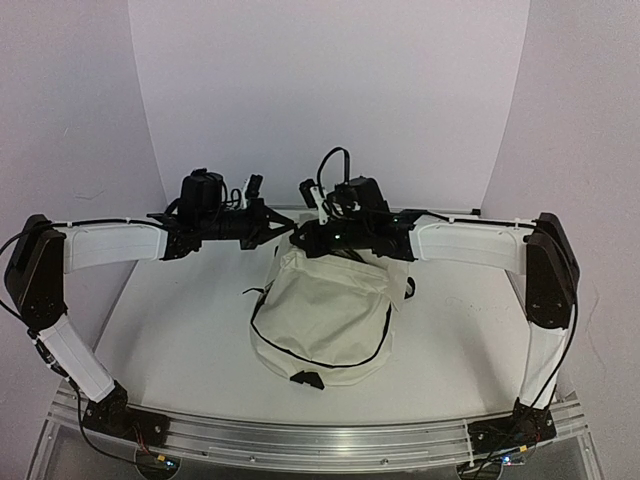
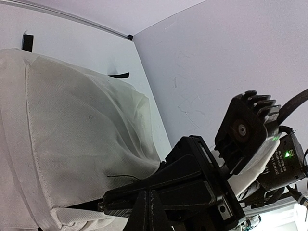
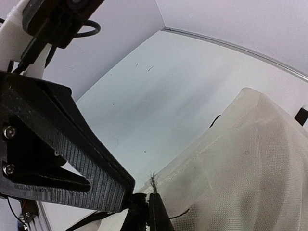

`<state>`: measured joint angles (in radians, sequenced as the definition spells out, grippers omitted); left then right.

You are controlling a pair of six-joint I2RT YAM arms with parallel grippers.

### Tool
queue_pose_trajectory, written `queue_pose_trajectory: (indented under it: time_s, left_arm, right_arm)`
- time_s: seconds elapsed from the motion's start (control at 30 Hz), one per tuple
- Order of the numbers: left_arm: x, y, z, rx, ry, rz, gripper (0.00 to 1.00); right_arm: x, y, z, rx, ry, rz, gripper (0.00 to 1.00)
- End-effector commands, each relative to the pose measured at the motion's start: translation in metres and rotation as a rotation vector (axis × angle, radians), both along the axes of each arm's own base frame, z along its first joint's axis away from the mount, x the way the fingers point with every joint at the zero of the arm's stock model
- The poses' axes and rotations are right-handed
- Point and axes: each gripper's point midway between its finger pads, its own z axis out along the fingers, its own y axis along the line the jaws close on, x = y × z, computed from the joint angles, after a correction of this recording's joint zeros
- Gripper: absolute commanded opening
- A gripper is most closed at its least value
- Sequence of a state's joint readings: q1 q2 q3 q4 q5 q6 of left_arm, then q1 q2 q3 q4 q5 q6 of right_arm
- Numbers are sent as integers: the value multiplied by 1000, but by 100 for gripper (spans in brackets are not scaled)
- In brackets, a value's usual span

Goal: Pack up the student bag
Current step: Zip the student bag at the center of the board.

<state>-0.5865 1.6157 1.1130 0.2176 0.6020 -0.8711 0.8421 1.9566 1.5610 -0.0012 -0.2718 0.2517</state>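
Arms reach inward; left tool, right tool clamped shut.

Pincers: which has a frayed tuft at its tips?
The right pincer: a frayed tuft sticks up from the student bag's seam at its tips; the left pincer shows no tuft.

The student bag is plain cream with black trim, the left arm and the right arm are white with black joints, the table is white, and the rail is silver.
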Motion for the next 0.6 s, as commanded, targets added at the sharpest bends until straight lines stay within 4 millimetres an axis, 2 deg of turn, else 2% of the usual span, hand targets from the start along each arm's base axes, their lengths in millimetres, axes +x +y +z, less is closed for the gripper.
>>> queue_pose_trajectory:
  time_s: [0.0, 0.03, 0.07, 0.17, 0.27, 0.37, 0.43, 0.57]
  left_arm:
    - [1, -1, 46, -61, -111, -16, 1]
    - [0, 1, 44, -48, -111, -13, 4]
    - [0, 3, 41, -28, -114, -7, 13]
    - [0, 16, 30, 51, -124, 47, 49]
    - [-2, 33, 14, 115, -102, 95, 64]
    - [-5, 45, -6, 165, -60, 125, 68]
    - [-7, 48, -18, 179, -34, 124, 67]
    - [-9, 46, -44, 189, 51, 95, 55]
  right_arm:
    - [14, 1, 28, 52, -69, -47, 0]
    - [15, -2, 29, 53, -71, -65, 0]
    - [17, -5, 31, 55, -75, -83, 0]
    - [15, -12, 34, 70, -75, -109, 0]
    - [12, -14, 37, 87, -71, -113, 0]
    - [11, -16, 40, 101, -69, -117, 0]
    - [11, -17, 41, 105, -68, -120, 0]
    - [11, -18, 43, 110, -67, -126, 0]
